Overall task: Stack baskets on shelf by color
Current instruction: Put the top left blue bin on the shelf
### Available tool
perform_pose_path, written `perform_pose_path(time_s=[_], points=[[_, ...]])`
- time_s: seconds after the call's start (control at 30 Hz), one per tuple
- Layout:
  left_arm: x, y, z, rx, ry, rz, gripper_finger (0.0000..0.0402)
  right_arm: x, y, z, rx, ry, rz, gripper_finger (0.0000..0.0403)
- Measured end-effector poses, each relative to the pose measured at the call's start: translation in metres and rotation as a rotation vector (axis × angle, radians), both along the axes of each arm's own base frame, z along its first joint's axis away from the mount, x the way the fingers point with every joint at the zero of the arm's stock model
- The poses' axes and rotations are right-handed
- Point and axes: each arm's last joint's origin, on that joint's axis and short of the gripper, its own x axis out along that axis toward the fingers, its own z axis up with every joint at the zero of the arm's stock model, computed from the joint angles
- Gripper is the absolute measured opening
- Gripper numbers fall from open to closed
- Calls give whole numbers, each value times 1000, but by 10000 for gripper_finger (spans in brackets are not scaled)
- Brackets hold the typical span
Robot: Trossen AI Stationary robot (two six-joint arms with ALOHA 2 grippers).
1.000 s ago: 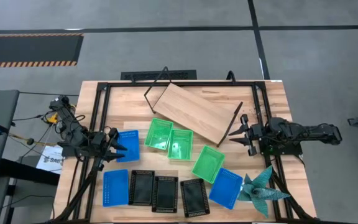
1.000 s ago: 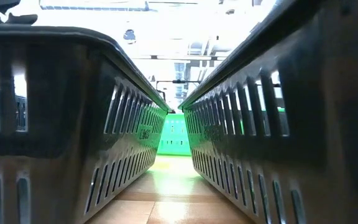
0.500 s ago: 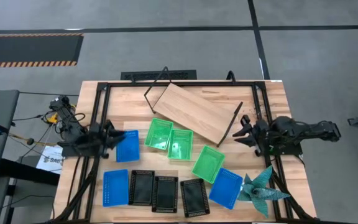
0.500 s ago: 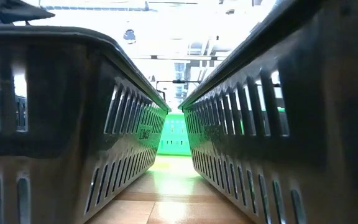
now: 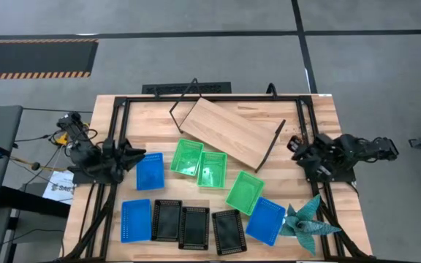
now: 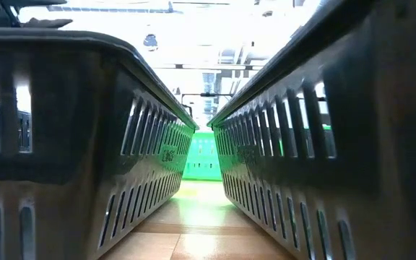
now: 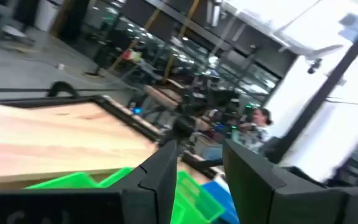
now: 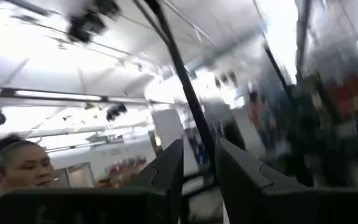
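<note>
Blue basket [image 5: 150,172] beside left gripper [image 5: 132,155]

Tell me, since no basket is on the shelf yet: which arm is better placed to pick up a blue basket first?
Left, probably. The left gripper sits right beside the upper blue basket. The right gripper is at the table's right edge, farther from the blue basket on its side.

Materials and finish, referenced to your shelf [image 5: 227,132]: you see a smooth, pale wooden board with thin black wire end frames. Just beside it, the green baskets [image 5: 212,168] are glossy perforated plastic; the black baskets [image 6: 71,144] show slotted plastic walls with a dull sheen. The tabletop [image 5: 320,124] beneath is light, matt, slatted wood.
</note>
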Motion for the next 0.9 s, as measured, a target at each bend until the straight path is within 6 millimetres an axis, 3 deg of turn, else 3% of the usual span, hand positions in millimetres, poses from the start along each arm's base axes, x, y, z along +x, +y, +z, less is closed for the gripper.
perform_pose_path(time_s=[0.27, 0.6, 0.9], points=[[3, -2, 38, 107, 73, 73, 118, -11, -1, 28, -217, -178, -224, 121], [26, -22, 90, 334, 270, 309, 118, -8, -7, 33, -306, 44, -463, 176], [50, -28, 118, 320, 399, 198, 141, -4, -6, 25, -330, 128, -445, 218]])
